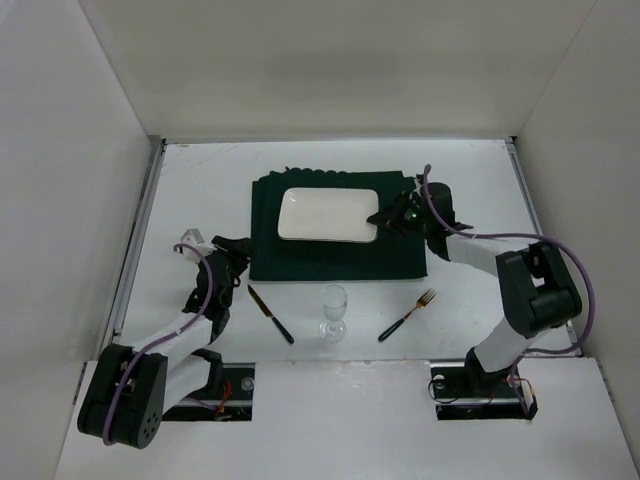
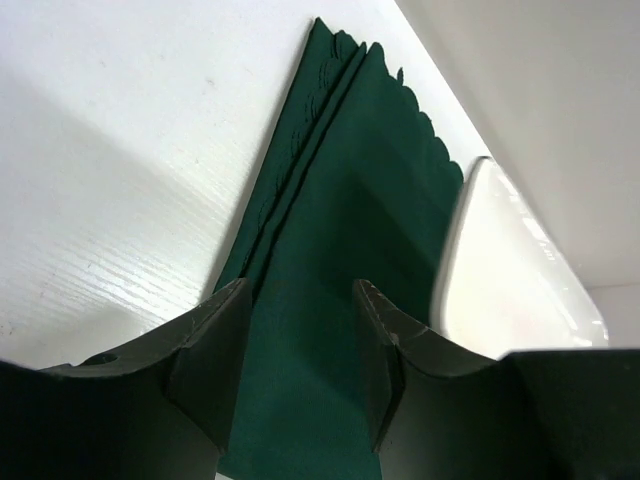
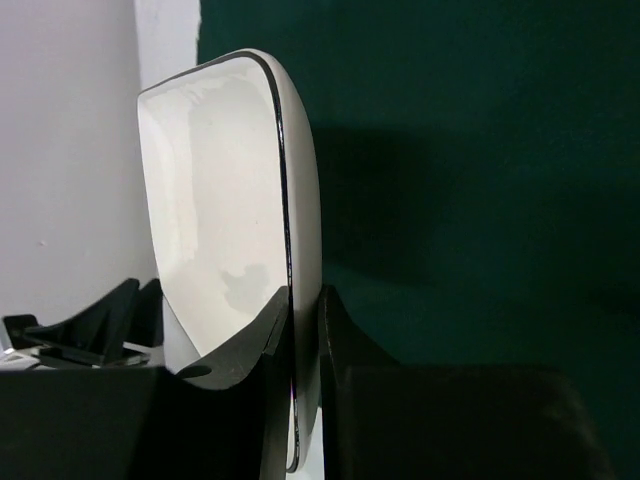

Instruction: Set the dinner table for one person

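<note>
Locate the white surface [image 1: 200, 190]. It lies under the dark green mat [image 1: 335, 260] and extends past the mat on every side. You see the arm bases at its near edge.

Take the mat as your reference. It lies flat in the far middle of the surface, and its far edge is scalloped.

The white rectangular plate [image 1: 328, 215] sits over the far half of the mat, long side running left to right.

The right end effector [image 1: 385, 218] is at the right end of the plate, above the mat. In the right wrist view, its fingers [image 3: 345, 350] are clamped on the plate rim [image 3: 290, 250], one on each face.

The left end effector [image 1: 238, 255] is at the left edge of the mat. In the left wrist view, its fingers [image 2: 215, 350] stand apart with mat cloth [image 2: 340, 260] showing between them, gripping nothing.

The clear stemmed glass [image 1: 334, 312] stands upright just in front of the mat's near edge, about midway along it.

The knife [image 1: 270, 313] lies in front of the mat's near-left corner, angled.

The fork [image 1: 408, 315] lies in front of the near-right corner, also angled.
</note>
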Action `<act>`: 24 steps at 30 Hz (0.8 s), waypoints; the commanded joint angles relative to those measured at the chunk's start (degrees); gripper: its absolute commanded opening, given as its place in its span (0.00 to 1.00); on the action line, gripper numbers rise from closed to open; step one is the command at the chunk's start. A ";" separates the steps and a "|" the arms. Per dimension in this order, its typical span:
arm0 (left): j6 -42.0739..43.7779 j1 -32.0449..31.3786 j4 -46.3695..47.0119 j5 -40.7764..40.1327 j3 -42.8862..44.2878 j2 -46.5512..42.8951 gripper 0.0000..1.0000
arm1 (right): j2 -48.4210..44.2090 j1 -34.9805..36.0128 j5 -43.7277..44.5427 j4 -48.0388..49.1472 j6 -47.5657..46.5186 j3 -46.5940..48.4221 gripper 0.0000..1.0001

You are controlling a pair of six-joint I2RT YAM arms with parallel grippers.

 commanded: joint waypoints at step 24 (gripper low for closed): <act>-0.76 -0.06 2.67 -0.09 0.08 1.82 0.42 | 13.06 -3.75 -12.61 6.03 -2.68 13.57 0.09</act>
